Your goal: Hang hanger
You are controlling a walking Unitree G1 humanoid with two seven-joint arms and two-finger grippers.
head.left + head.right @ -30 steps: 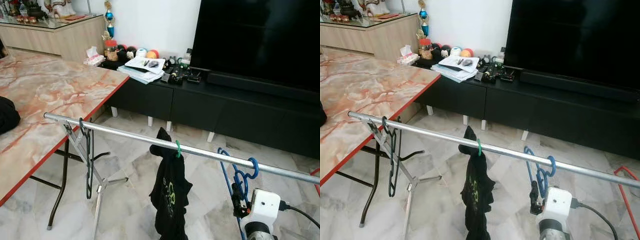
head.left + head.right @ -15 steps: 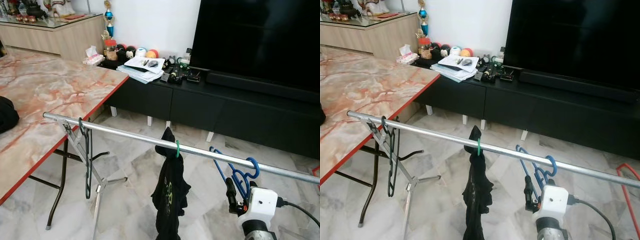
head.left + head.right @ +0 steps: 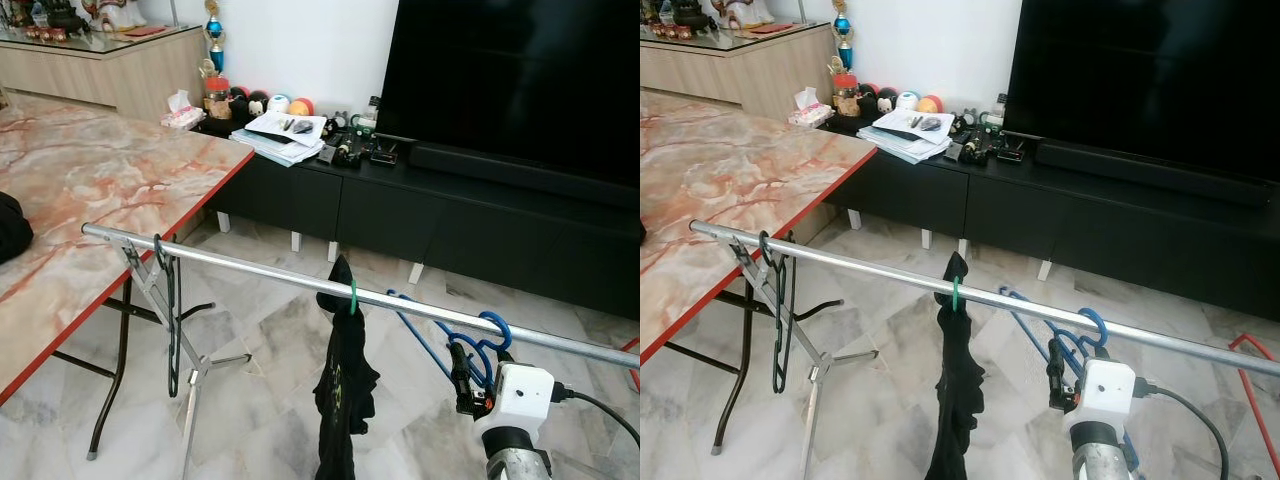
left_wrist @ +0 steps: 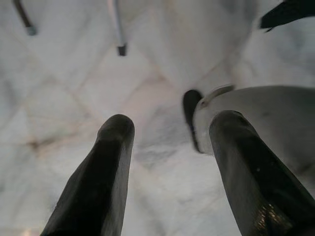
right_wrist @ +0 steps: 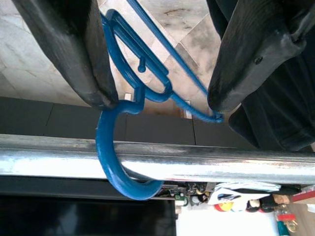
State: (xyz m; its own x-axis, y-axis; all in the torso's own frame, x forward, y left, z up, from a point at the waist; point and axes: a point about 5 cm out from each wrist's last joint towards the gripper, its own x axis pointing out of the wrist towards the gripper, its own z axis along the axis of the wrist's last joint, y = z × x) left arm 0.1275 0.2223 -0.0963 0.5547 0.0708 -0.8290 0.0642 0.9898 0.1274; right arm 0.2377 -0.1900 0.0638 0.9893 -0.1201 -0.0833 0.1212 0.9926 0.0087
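rail [image 3: 250, 269] runs just above the right gripper [image 5: 157, 105]. blue hanger [image 5: 129, 147] hooks over it, neck between the parted fingers, not pinched. judged light, stiff, slippery plastic; best held at the neck. left gripper [image 4: 167, 162] spread wide, idle.

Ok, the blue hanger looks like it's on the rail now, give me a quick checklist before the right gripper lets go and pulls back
1. Blue hanger hook over the rail: ok, it wraps the rail from above and curls underneath.
2. Right gripper released: not ok, its fingers sit apart but one touches the hanger neck.
3. Hanger hanging level: not ok, its body swings out towards the TV cabinet.
4. Gap to the black garment on the green hanger: ok, they are apart.
5. Left gripper out of the way: ok, it points at the floor.
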